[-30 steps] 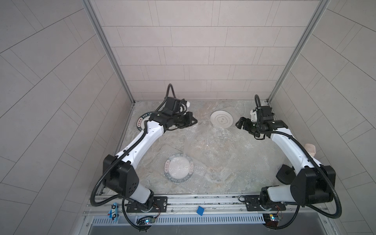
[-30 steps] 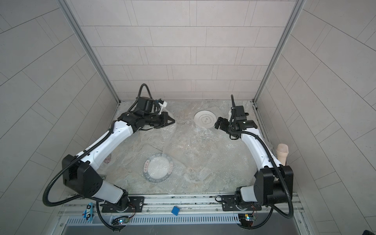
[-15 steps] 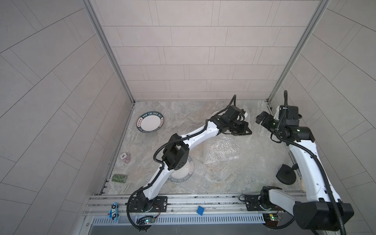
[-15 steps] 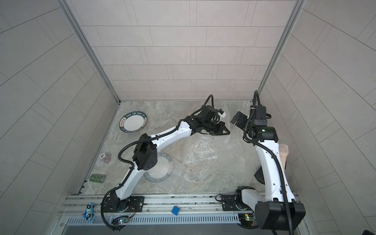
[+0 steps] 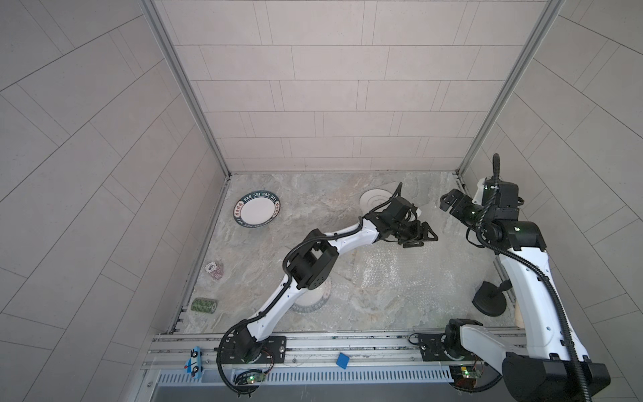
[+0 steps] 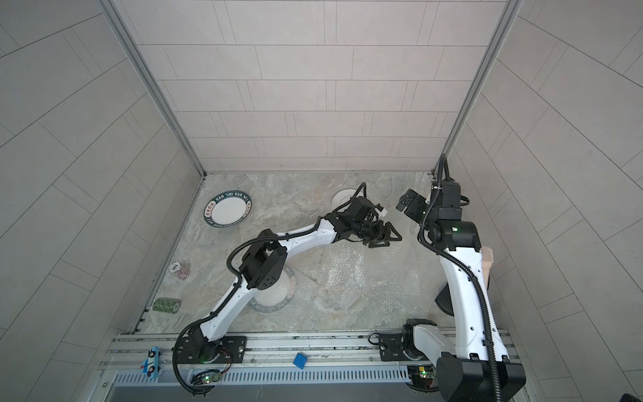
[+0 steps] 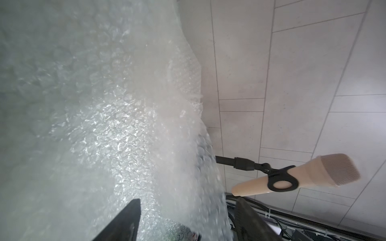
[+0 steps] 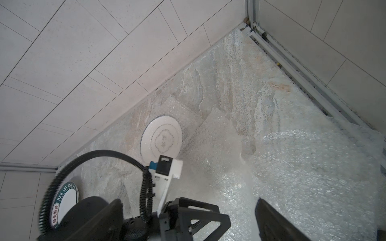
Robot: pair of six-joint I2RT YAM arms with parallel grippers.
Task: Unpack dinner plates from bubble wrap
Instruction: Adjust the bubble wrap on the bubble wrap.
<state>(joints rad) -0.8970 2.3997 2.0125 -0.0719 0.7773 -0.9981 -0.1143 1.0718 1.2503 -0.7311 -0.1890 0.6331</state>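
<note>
The left hand (image 5: 422, 238), jaws apart, hovers at the far edge of the bubble wrap (image 5: 393, 278) spread flat on the desk (image 5: 313, 195), nearer it than the open right hand (image 5: 451, 205), raised towards the far right corner beyond the ringed plate (image 5: 372, 201).

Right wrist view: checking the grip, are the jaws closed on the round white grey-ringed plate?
No, the right gripper stands open and empty; the round white grey-ringed plate lies apart.
</note>
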